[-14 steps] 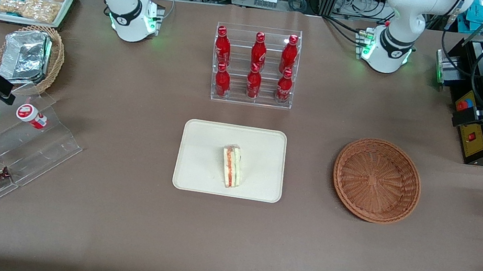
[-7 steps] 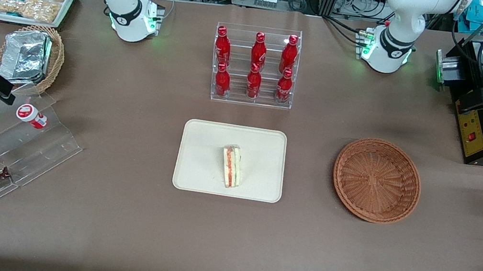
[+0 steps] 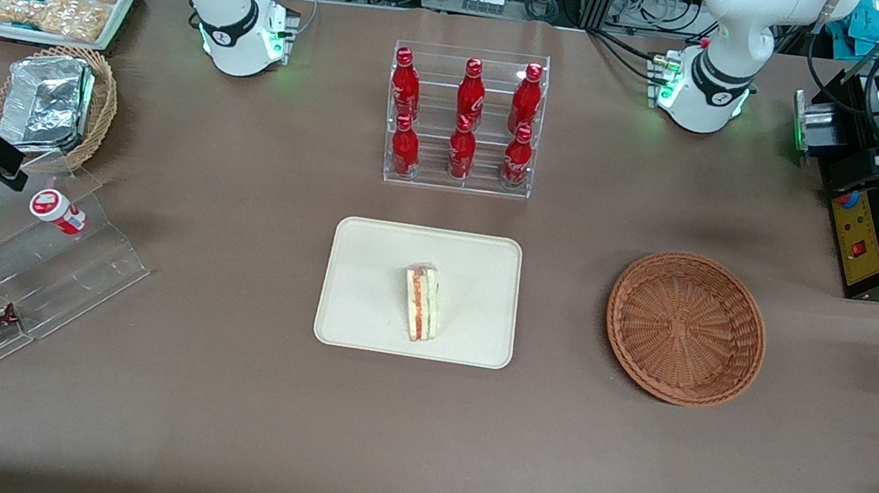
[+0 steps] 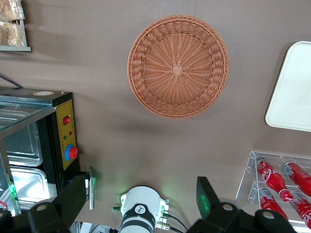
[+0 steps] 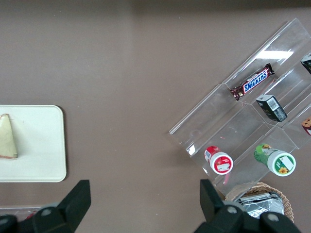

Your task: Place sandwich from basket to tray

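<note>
Gripper (image 4: 143, 206) wide open, holding nothing, high above table with empty basket (image 4: 178, 66) below it; sandwich (image 3: 421, 303) well off sideways, lying on tray (image 3: 360, 304).

Your front camera looks steeply down over the counter (image 3: 206, 386); the left wrist camera, high above, shares its basket (image 4: 178, 66) and tray (image 4: 293, 90).

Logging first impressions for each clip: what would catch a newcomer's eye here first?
Probably the sandwich lying alone on the cream tray mid-table, with the round brown basket bare beside it toward the working arm's end. Next, the rack of red bottles farther from the front camera. The claw hangs open high above the basket, holding nothing.
</note>
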